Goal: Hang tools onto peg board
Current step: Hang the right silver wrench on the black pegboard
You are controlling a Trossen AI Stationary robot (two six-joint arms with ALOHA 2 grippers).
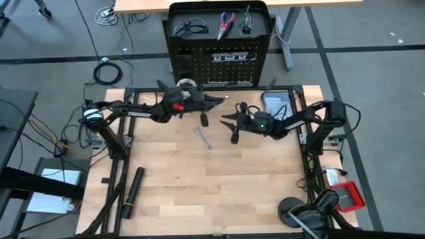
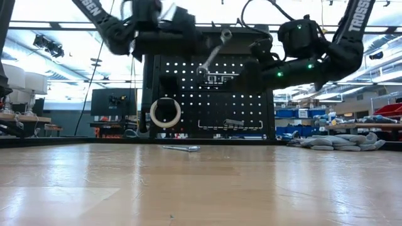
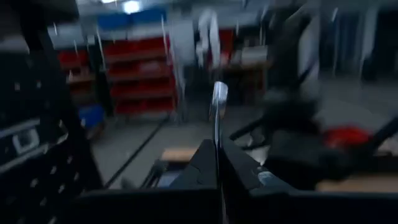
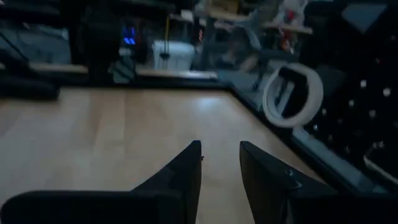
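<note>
The black peg board (image 1: 219, 46) stands upright at the table's far edge. Glasses (image 1: 188, 28) and red-and-blue pliers (image 1: 226, 25) lie on its top shelf, and a white tape ring (image 2: 165, 113) hangs on its face. My left gripper (image 1: 216, 101) is raised in front of the board, shut on a small silver wrench (image 2: 213, 53). My right gripper (image 1: 227, 118) hovers just to its right, open, nothing between its fingers (image 4: 186, 168). A second silver wrench (image 1: 202, 137) lies flat on the table below them. My left gripper pinches the wrench's shaft (image 3: 217, 140) between its two shut fingers. The fingers come roughly level from the table's left. The wrench sticks out past the fingertips, tilted, its ring end (image 2: 225, 34) uppermost, and is lifted clear of the table in front of the board.
A long black cylinder (image 1: 133, 189) lies near the table's front left. A pale tray (image 1: 275, 101) sits at the far right corner, grey cloth (image 2: 339, 141) on the right. The middle of the wooden table (image 1: 219, 186) is bare.
</note>
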